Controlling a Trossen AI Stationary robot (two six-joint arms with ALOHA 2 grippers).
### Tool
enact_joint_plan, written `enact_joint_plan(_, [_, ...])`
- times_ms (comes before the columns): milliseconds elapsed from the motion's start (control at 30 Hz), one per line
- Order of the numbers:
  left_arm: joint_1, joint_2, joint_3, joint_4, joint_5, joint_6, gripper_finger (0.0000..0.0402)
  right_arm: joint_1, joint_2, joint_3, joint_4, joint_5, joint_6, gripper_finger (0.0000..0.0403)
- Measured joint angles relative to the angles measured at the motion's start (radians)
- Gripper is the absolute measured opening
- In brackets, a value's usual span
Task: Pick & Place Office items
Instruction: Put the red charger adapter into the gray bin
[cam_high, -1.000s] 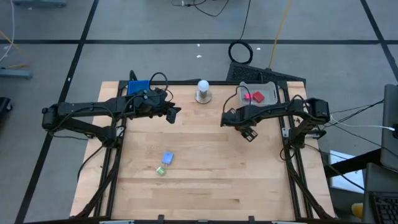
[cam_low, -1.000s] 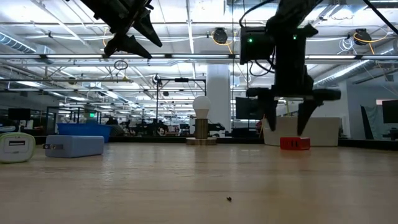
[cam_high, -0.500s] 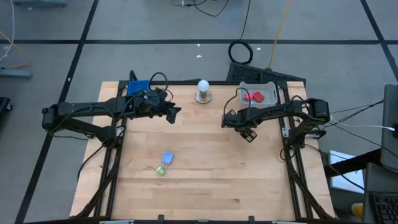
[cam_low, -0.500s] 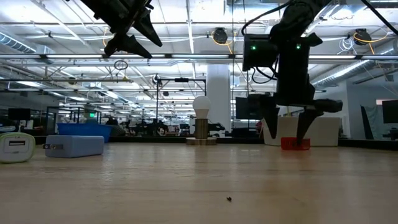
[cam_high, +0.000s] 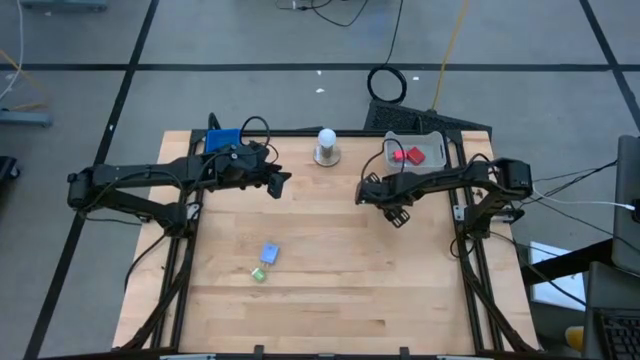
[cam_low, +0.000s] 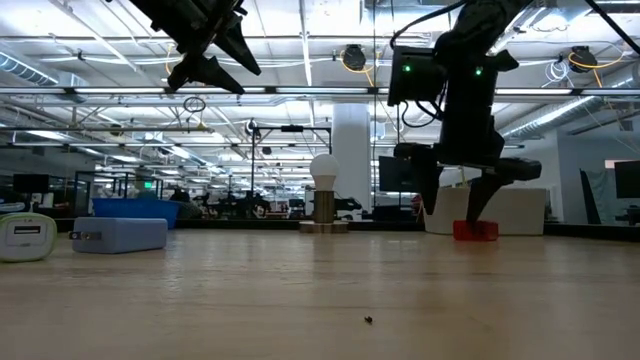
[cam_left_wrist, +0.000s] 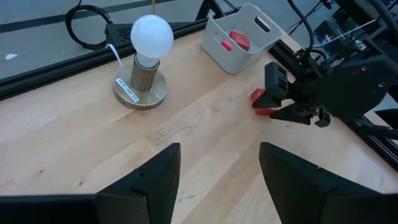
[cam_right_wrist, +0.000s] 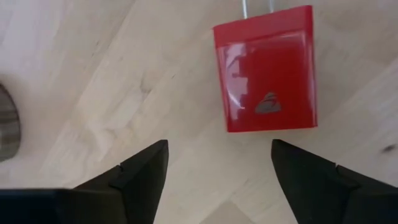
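Wooden table (cam_high: 340, 290) under lit hall; right pincer (cam_right_wrist: 217, 163) spread over red block (cam_right_wrist: 266, 70); left pincer (cam_left_wrist: 219, 163) spread.

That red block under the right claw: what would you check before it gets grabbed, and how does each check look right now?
1. Right gripper open: ok.
2. Red block lies flat on the table, free of other things: ok.
3. Block between the fingers: not ok, it sits ahead of them.
4. Grey tray has room beside its red pieces: ok.
5. Left gripper away, raised: ok.
6. Height above block: fingertips about level with its top.
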Motion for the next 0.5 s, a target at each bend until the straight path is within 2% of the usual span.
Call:
enact_joint_plan(267, [0.000, 0.000, 0.000, 0.000, 0.000, 0.001, 0.0219, 0.002, -0.046, 0.000, -0.056, -0.002, -0.070, 0.0309])
enact_joint_plan(500, [0.000, 0.000, 0.000, 0.000, 0.000, 0.000, 0.0219, 0.000, -0.070, 0.000, -0.094, -0.001, -0.168, 0.0315])
